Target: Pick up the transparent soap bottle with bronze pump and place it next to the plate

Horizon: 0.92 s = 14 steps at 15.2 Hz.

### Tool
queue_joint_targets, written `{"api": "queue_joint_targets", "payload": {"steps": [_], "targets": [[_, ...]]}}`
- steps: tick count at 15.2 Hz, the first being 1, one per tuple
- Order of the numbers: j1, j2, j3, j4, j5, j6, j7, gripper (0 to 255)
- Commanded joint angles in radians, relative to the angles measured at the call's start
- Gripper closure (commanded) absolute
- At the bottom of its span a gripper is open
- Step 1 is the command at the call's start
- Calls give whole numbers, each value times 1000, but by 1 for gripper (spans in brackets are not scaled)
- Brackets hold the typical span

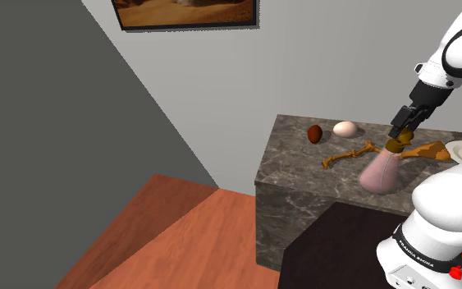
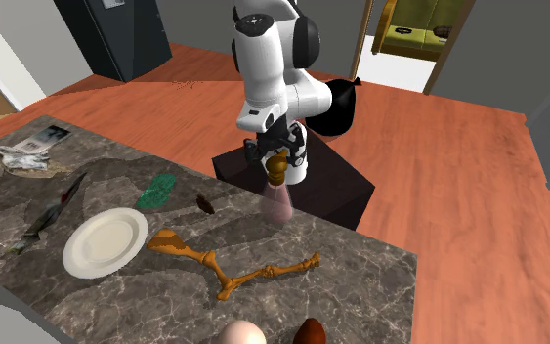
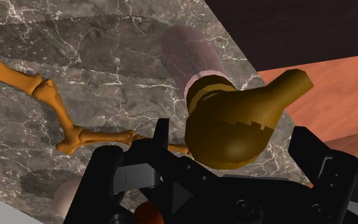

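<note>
Two black fingers [image 3: 309,145] of the gripper [image 3: 234,141] stand spread, one on each side of the bronze pump [image 3: 247,108], and we see a gap on both sides, so nothing is clasped yet. The soap bottle [image 2: 280,203] stands upright on the marbled counter [image 2: 360,264], close to the edge nearest the arm's stand, with the gripper hanging directly over it. Its body is a pinkish, see-through flask, wide at the foot and narrow at the neck.

We judge it bottom-heavy if it is filled, with a smooth wall that would slide in a pinch. The pump head looks rounded and may sink or wobble under pressure, and its spout juts out to one side. So we would take hold lower, at the banded collar just under the head, where the sides are straighter, and close across it rather than along the spout.

The plate [image 2: 106,239] lies well apart from the bottle, and an orange branch-like piece [image 2: 229,269] sprawls near the plate, so the setting-down spot calls for some care.
</note>
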Motion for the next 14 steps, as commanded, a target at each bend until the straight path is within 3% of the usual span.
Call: {"api": "queue_joint_targets", "payload": {"steps": [1, 3, 4, 14], "targets": [[0, 0, 0, 0, 0, 0, 0, 0], [0, 0, 0, 0, 0, 0, 0, 0], [0, 0, 0, 0, 0, 0, 0, 255], [3, 0, 6, 13, 5, -12, 1, 255]]}}
